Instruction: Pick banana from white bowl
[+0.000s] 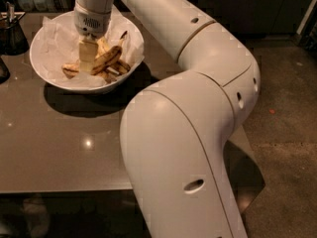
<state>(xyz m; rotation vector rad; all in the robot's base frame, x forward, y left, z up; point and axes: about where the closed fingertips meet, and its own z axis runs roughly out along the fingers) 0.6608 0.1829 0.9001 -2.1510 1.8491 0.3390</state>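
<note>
The white bowl [43, 73], lined with crumpled white paper, stands at the table's back left. Several spotted bananas lie in it. The banana [108, 58], the longest curved one, lies right of the middle with its dark stem tip pointing up and back. My gripper [88, 59] reaches straight down into the bowl from the white wrist [91, 19]. Its tip is among the bananas, right against the left end of the banana. Its lower part is visible in front of the fruit.
A dark container [13, 31] with utensils stands left of the bowl, and another dark object [2, 69] sits at the left edge. My large white arm [188, 133] covers the table's right side. The table's front edge runs along the bottom; bare floor [287, 133] lies to the right.
</note>
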